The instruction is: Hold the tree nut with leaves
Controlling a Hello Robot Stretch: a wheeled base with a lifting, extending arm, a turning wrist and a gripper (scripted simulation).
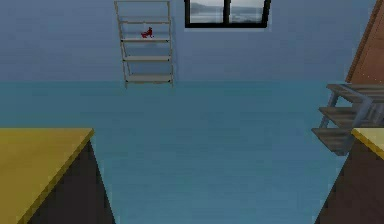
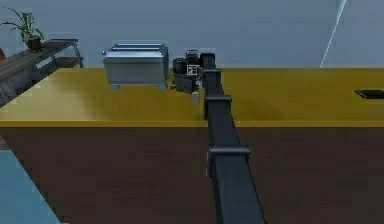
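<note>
Straight ahead of you, a tall grey shelf unit [image 1: 146, 45] stands against the blue far wall [image 1: 60, 40]. On one of its upper shelves sits a small red thing [image 1: 147, 33], too small to name. Just right of the shelf unit, high on the wall, you see a dark-framed window [image 1: 228, 12]. Teal floor [image 1: 200, 120] spreads from the unit's foot toward you. Nearer than the unit, down to its left, is a yellow-topped counter [image 1: 35, 155] with a dark side. Well to the unit's right you have a brown panel [image 1: 370, 45], below it a grey slatted rack [image 1: 345, 115], and lower still a second yellow top [image 1: 372, 140].
</note>
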